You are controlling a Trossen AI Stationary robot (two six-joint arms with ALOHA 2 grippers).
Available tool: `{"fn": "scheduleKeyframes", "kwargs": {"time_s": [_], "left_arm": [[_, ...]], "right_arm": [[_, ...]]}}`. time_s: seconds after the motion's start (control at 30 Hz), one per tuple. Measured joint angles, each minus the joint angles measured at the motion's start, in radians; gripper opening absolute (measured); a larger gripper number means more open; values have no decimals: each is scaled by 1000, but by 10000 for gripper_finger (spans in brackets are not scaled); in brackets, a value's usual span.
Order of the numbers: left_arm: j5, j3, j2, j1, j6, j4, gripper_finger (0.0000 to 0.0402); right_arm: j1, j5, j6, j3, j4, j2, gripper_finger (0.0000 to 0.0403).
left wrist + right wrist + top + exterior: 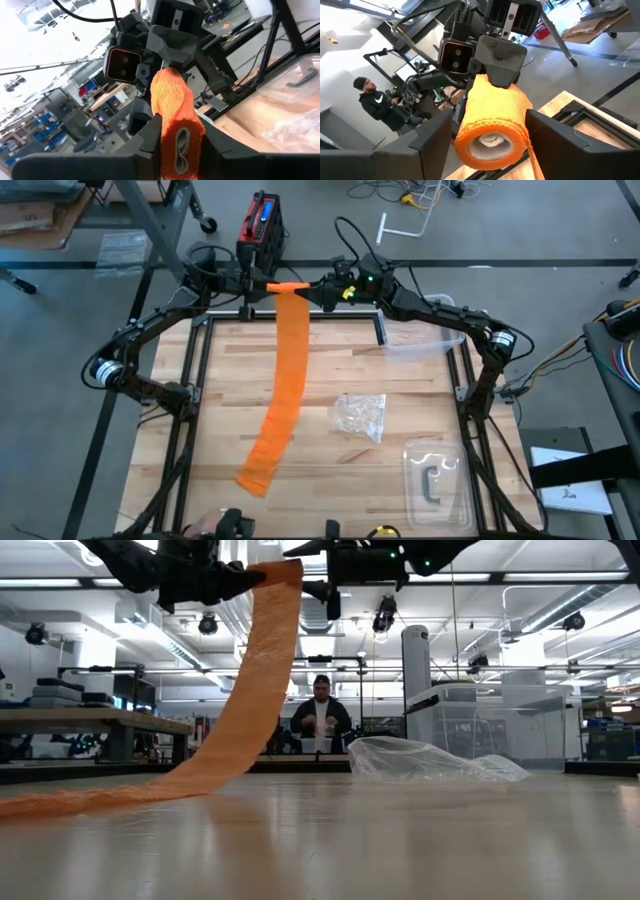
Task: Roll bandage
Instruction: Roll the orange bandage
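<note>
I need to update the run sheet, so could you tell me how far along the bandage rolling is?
Done: a small roll has formed at the bandage's far end, held up above the table's back edge. In hand: the left gripper is shut on that roll, with the right gripper straddling its other end. Left: most of the strip trails unrolled down across the table.

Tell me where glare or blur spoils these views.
Low view: ceiling lights glare off the table, whose near surface is soft. Left wrist view: ceiling blown white, bandage close and slightly blurred. Right wrist view: the roll fills the foreground, person behind is soft. High view: even light.
</note>
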Motion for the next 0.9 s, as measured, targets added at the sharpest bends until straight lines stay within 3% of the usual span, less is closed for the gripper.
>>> {"fn": "scheduleKeyframes", "kwargs": {"time_s": [0.23,0.4,0.6,0.9], "left_arm": [[-3,0,0,0,-4,0,94],[-9,0,0,0,-73,1,118],[-8,0,-13,17,-380,1,170],[13,0,-56,32,-782,40,252]], "right_arm": [[0,12,-42,0,0,0,168],[1,59,-194,0,-1,0,129],[2,86,-387,0,2,1,104],[14,90,-606,0,70,1,100]]}}
